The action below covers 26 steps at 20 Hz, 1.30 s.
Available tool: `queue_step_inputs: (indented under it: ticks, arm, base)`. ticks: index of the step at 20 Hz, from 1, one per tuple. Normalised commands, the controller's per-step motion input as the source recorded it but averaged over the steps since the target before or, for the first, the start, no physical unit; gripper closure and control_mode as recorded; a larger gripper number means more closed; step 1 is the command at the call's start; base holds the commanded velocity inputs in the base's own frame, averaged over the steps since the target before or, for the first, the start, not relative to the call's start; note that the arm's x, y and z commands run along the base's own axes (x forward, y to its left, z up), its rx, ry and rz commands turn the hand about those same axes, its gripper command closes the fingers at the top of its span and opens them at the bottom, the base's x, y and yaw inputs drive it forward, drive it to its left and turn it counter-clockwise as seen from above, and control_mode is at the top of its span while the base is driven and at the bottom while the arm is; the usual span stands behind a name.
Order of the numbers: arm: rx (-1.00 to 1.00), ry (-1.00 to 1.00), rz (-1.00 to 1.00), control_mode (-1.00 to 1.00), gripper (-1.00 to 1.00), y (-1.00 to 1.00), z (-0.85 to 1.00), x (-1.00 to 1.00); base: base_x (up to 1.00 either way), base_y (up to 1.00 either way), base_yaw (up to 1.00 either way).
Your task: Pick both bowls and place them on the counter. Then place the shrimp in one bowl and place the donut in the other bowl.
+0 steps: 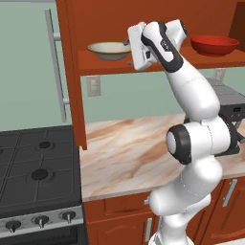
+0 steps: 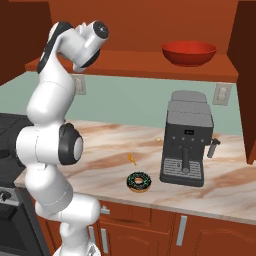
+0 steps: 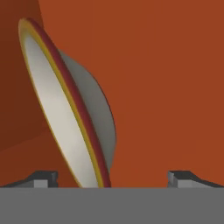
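The cream-beige bowl (image 1: 109,49) rests on the left part of the wooden shelf (image 1: 95,64) above the counter (image 1: 129,153). My gripper (image 1: 128,52) is at this bowl's right edge, open. In the hand view the cream bowl (image 3: 65,109) looms close and rolled sideways, its tan rim standing between my spread fingertips (image 3: 43,178), and my gripper (image 3: 113,178) holds nothing. The glossy red bowl (image 1: 214,44) (image 2: 189,52) sits further right on the same shelf. Down on the counter (image 2: 100,145) lie the sprinkled chocolate donut (image 2: 139,181) and, just behind it, the tiny orange shrimp (image 2: 131,159).
A dark coffee machine (image 2: 187,145) stands on the counter right of the donut. A black stove (image 1: 33,167) borders the counter on the left. A cabinet side panel (image 1: 74,72) hangs left of the shelf, and wall outlets (image 2: 222,93) sit below it.
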Motion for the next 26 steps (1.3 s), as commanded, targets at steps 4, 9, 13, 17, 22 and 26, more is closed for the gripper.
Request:
queue_step_inputs:
  ticks: [4, 9, 13, 17, 22, 26]
  arm:
    - [0.00, 0.00, 0.00, -1.00, -1.00, 0.02, -0.08, 0.26]
    - [0.00, 0.00, 0.00, -1.00, -1.00, 0.05, -0.18, 0.20]
    - [-0.01, 0.00, 0.00, -1.00, -1.00, 0.13, -0.18, 0.31]
    - [0.00, 0.00, 0.00, -1.00, -1.00, 0.14, -0.09, 0.34]
    - [0.00, -0.02, 0.00, -1.00, -1.00, 0.14, -0.02, 0.33]
    - [0.00, -0.07, 0.00, -1.00, -1.00, 0.13, -0.01, 0.28]
  base:
    - [0.00, 0.00, 0.00]
    - [0.00, 0.00, 0.00]
    - [0.00, 0.00, 0.00]
    - [0.00, 0.00, 0.00]
    - [0.00, 0.00, 0.00]
    - [0.00, 0.00, 0.00]
